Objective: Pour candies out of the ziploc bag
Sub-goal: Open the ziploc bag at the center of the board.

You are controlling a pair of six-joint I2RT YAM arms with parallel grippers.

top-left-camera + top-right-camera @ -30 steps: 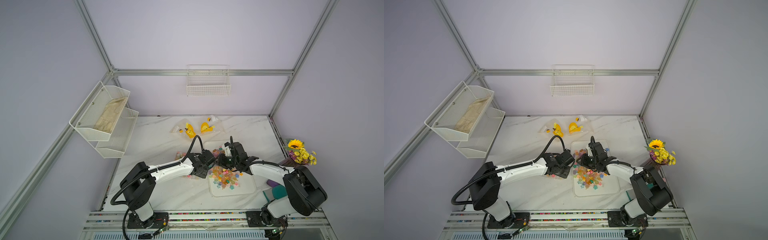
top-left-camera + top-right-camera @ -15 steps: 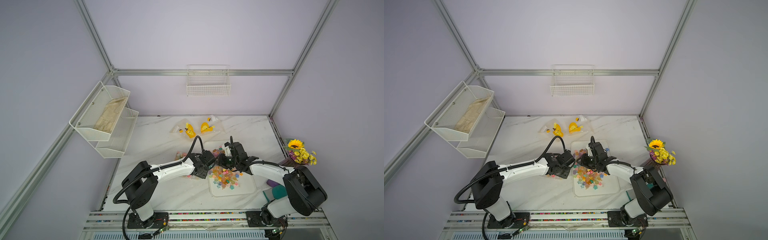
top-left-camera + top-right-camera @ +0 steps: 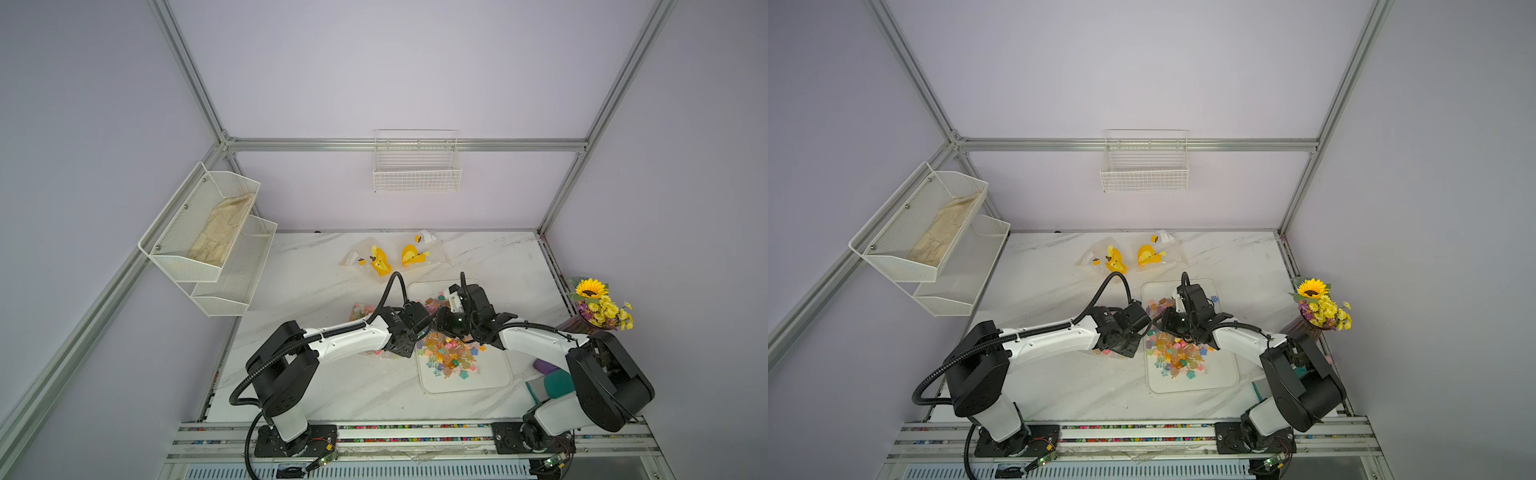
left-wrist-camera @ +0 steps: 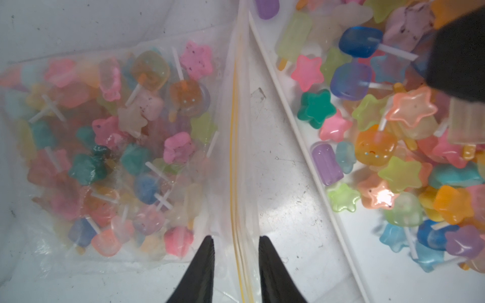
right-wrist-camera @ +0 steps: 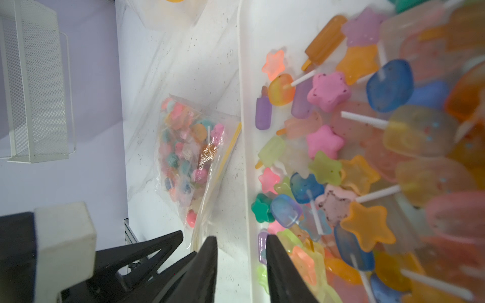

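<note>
Robotics lab cell, as I see it from my remote station. An aluminium frame [image 3: 399, 144] of slotted profiles boxes in plain lavender wall panels [image 3: 374, 75]. Two black-and-white arms, the left arm [image 3: 345, 338] and the right arm [image 3: 536, 340], are bolted to a metal rail [image 3: 415, 434] along the front edge of a marble-patterned table [image 3: 316, 291], with a bare circuit board [image 3: 328, 458] and loose wiring beside their bases. The furnishings look to me like staged props. A wire basket [image 3: 417, 166] and a mesh shelf [image 3: 199, 232] are fixed to the walls, a flower bouquet [image 3: 600, 305] stands at the table's side, and toy-like candies [image 3: 451, 357] are heaped on a white tray [image 3: 494, 374].
</note>
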